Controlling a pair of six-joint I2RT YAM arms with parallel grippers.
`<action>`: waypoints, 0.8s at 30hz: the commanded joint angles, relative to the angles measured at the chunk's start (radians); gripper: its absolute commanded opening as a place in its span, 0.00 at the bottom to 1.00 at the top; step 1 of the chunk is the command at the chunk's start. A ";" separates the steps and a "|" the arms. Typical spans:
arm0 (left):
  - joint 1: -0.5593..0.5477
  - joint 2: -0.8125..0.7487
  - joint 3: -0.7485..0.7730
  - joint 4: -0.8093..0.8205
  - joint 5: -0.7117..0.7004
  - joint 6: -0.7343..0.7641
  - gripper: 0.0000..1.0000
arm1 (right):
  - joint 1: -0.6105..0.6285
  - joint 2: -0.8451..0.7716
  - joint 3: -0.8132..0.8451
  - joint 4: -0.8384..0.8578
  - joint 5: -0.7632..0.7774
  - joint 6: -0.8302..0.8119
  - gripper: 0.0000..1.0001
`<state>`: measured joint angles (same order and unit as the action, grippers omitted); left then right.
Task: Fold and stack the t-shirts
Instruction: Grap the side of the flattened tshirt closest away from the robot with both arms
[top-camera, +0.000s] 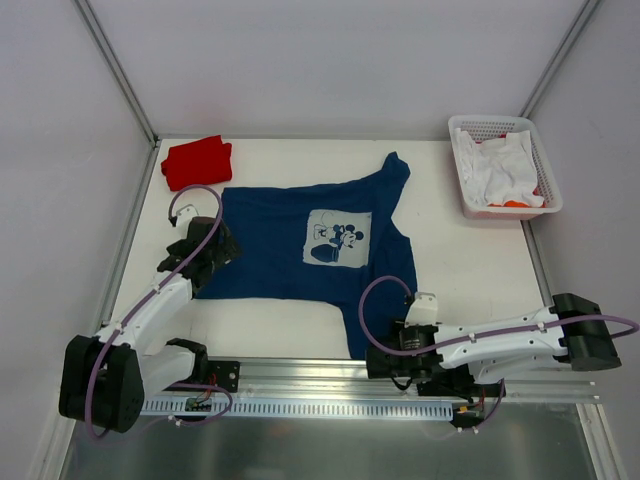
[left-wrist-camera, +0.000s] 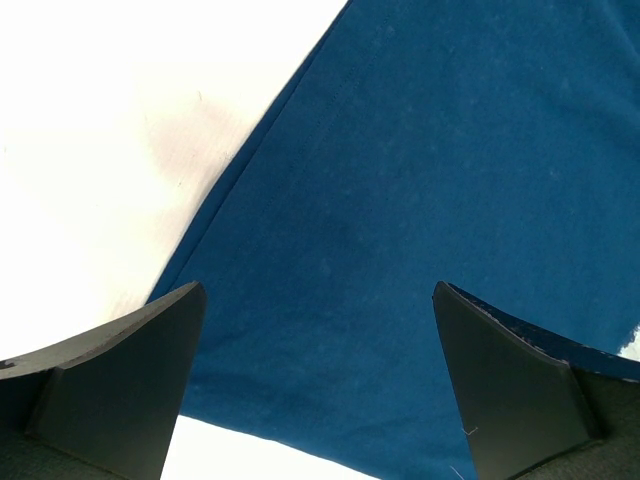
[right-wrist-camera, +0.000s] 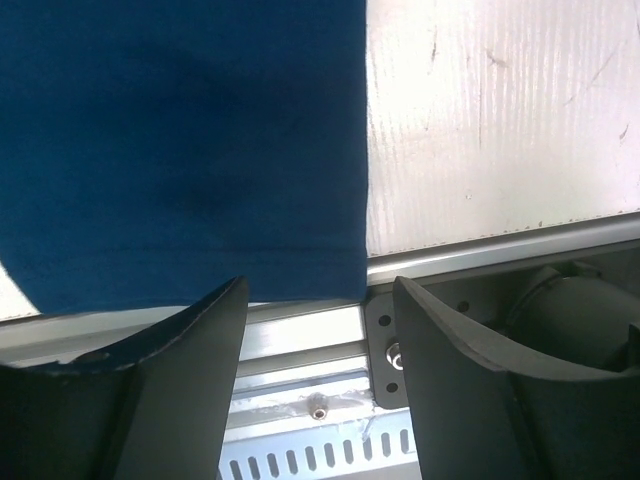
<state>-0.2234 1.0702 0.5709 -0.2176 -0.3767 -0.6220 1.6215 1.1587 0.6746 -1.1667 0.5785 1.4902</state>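
A navy blue t-shirt (top-camera: 280, 255) with a white cartoon print (top-camera: 338, 238) lies spread flat on the white table. A red t-shirt (top-camera: 196, 162) sits folded at the back left corner. My left gripper (top-camera: 216, 256) hovers open over the navy shirt's left edge; in the left wrist view the blue cloth (left-wrist-camera: 420, 200) fills the space between and beyond the wide-apart fingers of my left gripper (left-wrist-camera: 318, 380). My right gripper (top-camera: 378, 357) stands open at the shirt's near hem (right-wrist-camera: 180, 140). Nothing is between the fingers of my right gripper (right-wrist-camera: 315, 330).
A white basket (top-camera: 462, 170) holding white and orange cloth stands at the back right. A slotted metal rail (right-wrist-camera: 300, 345) runs along the table's near edge, right under the right gripper. Grey walls close in the table on three sides.
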 joint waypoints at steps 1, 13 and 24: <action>-0.008 -0.027 0.015 -0.008 -0.021 0.001 0.99 | 0.021 -0.007 -0.030 -0.005 -0.011 0.088 0.63; -0.007 -0.045 0.006 -0.016 -0.019 0.008 0.99 | 0.041 0.067 -0.112 0.160 -0.042 0.111 0.63; -0.007 -0.039 0.004 -0.022 -0.019 0.015 0.99 | 0.058 0.144 -0.109 0.219 -0.031 0.123 0.35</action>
<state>-0.2234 1.0378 0.5709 -0.2276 -0.3767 -0.6205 1.6745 1.2781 0.5766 -0.9741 0.5766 1.5784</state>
